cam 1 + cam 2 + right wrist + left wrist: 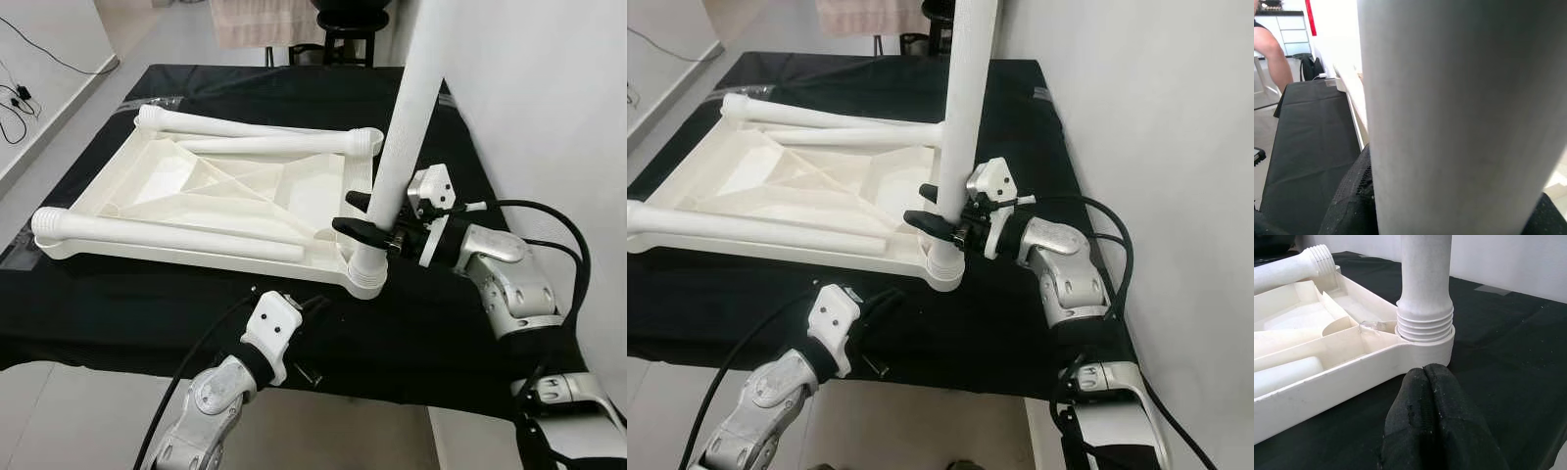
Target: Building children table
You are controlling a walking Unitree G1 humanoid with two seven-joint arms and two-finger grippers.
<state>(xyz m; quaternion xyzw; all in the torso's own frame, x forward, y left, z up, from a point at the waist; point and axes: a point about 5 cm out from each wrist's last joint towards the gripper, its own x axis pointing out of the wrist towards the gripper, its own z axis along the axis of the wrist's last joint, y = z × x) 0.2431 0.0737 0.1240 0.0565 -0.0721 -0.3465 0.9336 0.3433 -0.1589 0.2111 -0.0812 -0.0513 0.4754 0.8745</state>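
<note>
Black-covered worktop [118, 304] carrying the inverted white tabletop [211, 191], with 3 loose legs [167, 233] lying in its underside. Upright leg [397, 147] seated in the near right corner socket [364, 276]; threads remain exposed, so screwing-in appears unfinished. Right gripper [358, 217] clasps this leg low down; next, likely further turning. Left gripper [1437, 416], pressed shut, waits just before the socket.

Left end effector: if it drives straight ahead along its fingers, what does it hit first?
Likely the tabletop's corner socket, where the upright leg is threaded in. The left end effector, fingers shut, points straight at it across the black cloth. The gap is hard to judge.
</note>
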